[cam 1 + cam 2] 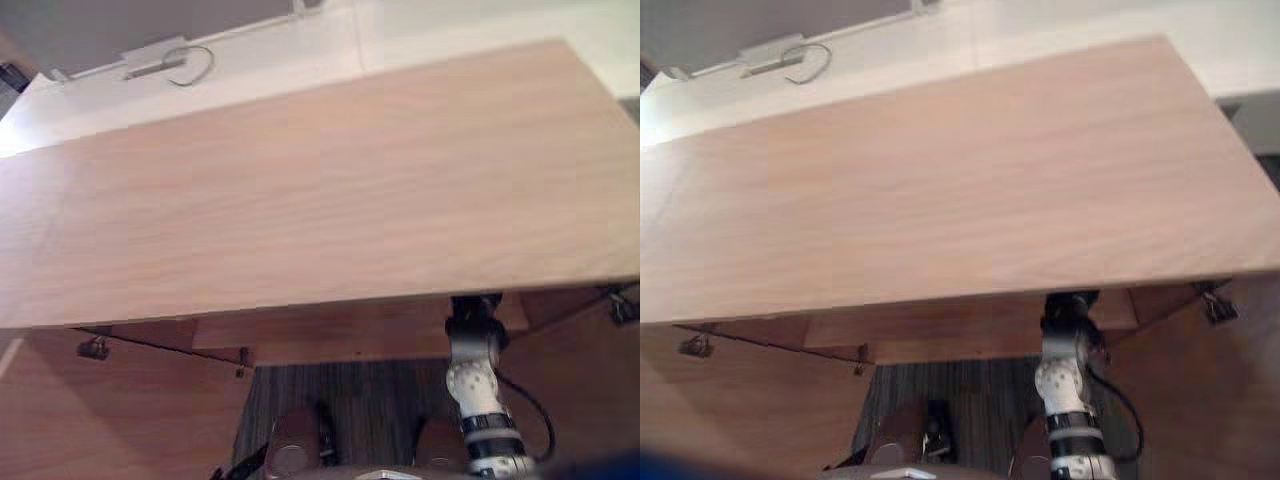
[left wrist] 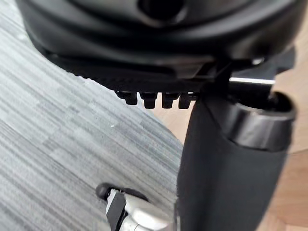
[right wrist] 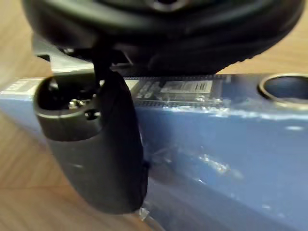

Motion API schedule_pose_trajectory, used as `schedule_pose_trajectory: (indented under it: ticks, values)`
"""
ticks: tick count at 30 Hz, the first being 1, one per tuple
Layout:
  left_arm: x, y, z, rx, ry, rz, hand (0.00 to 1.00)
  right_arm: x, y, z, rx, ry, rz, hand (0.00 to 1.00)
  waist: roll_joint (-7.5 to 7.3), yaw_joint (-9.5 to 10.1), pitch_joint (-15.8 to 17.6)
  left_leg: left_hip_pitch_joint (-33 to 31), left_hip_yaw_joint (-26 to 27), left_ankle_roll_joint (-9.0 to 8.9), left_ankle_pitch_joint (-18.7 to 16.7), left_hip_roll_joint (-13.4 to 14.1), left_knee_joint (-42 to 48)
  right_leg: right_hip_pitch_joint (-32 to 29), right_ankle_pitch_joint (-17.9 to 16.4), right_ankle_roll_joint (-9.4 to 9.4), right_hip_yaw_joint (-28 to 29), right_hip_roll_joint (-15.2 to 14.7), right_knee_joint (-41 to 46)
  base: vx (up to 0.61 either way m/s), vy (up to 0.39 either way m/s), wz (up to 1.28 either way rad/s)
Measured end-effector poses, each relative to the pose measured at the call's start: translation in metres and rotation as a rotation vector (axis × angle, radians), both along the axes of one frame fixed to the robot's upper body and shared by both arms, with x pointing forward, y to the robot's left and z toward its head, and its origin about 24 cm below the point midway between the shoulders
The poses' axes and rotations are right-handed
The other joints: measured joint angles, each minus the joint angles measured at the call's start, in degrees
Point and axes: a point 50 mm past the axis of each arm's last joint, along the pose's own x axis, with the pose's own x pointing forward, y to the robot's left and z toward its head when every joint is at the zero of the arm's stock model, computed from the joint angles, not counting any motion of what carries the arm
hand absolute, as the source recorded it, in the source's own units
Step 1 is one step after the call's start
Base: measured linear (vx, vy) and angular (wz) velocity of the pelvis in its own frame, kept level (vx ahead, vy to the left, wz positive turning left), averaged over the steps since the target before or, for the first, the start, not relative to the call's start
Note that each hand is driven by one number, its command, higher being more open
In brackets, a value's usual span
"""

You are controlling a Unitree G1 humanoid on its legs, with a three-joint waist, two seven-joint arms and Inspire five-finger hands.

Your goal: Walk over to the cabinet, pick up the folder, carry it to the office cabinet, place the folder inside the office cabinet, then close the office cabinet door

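Note:
A blue folder (image 3: 216, 144) with a round finger hole (image 3: 284, 86) in its spine lies against light wood in the right wrist view. My right hand (image 3: 96, 144) is shut on it, the thumb pressed across the spine. In the eye views my right arm (image 1: 478, 390) reaches in under the wooden top of the office cabinet (image 1: 320, 200), which hides the hand and the folder. My left hand (image 2: 226, 168) hangs above the grey carpet with its thumb straight and its fingers relaxed, holding nothing.
Both cabinet doors stand open: the left one (image 1: 100, 420) and the right one (image 1: 590, 400), with hinges (image 1: 93, 347) under the top's front edge. Grey carpet (image 1: 370, 400) lies between them. A white ledge with a cable (image 1: 190, 65) runs behind the cabinet.

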Motion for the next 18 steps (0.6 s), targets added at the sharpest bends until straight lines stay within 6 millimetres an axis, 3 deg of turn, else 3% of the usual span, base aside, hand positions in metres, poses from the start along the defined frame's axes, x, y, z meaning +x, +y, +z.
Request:
schedule_pose_trajectory:
  ticks: [3,4,7,13,18]
  values:
    - [0.011,0.004,0.003,0.008,-0.048,0.047,1.00,0.017,0.008,0.031,0.023,-0.072,-0.030,0.00,-0.79,0.02,1.4,-5.6,0.5,-0.75,-4.0,-0.2,5.8,-8.1,-2.7,0.76,2.8,-1.5,9.1,-0.06,-0.050,-0.04]
    - [0.016,0.008,0.005,0.018,-0.077,0.080,1.00,0.023,0.007,0.048,0.044,-0.112,-0.056,0.00,-1.62,0.25,2.4,-9.1,0.9,-0.59,-6.3,-0.5,9.5,-12.2,-4.8,1.43,4.3,-2.7,13.0,-0.13,0.064,-0.01]
    - [0.029,0.009,0.008,0.011,-0.121,0.145,1.00,0.027,0.000,0.074,0.075,-0.185,-0.114,0.00,-2.75,0.85,3.5,-15.8,1.6,0.74,-9.1,-1.1,16.9,-19.4,-7.5,1.91,7.4,-4.4,19.0,-0.13,0.085,0.01]
    - [0.054,0.009,0.015,0.007,-0.202,0.170,1.00,0.031,-0.001,0.093,0.028,-0.208,-0.148,0.00,-3.17,1.01,4.1,-26.5,3.3,2.97,-12.9,-2.6,27.7,-32.2,-9.1,4.07,14.0,-6.8,29.2,-0.06,0.165,0.05]
    - [0.074,0.012,0.027,0.062,-0.265,0.152,1.00,0.038,0.010,0.112,0.030,-0.242,-0.104,0.00,-3.25,2.45,4.8,-33.4,4.9,3.80,-13.6,-2.3,32.3,-41.3,-8.8,4.68,18.1,-6.0,34.0,-0.01,0.035,-0.04]
